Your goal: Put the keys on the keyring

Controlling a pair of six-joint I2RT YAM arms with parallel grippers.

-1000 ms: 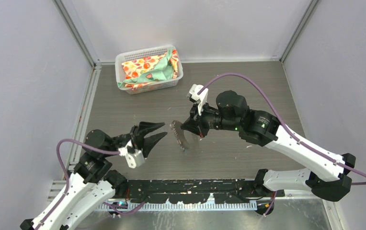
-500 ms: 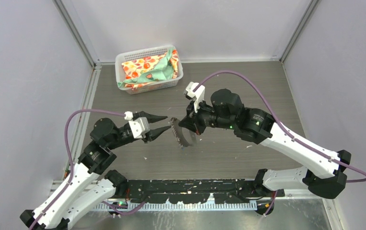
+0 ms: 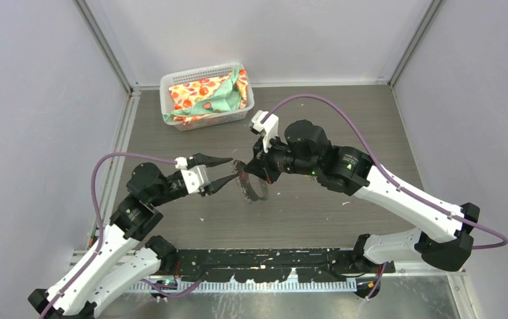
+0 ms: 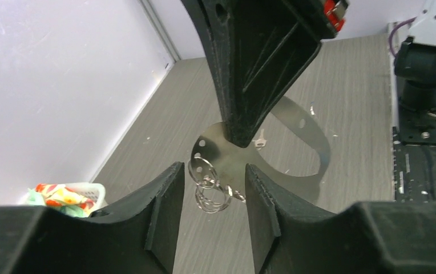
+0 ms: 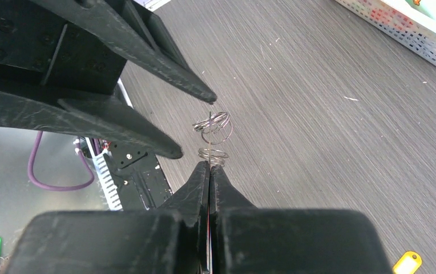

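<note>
On the table (image 3: pixel 344 119), far from the basket (image 3: pixel 171 86), the two grippers meet tip to tip above the surface. The right gripper (image 3: pixel 250 170) is clamped shut on the edge of the keyring (image 4: pixel 295 154), a flat silvery curved plate held off the table. The left gripper (image 3: pixel 228 170) stands partly open and holds nothing. The rings (image 4: pixel 207 185) hanging from the plate's near end sit in the gap between its fingertips, apparently touching neither. A yellow key (image 5: pixel 407 262) lies on the table well apart.
</note>
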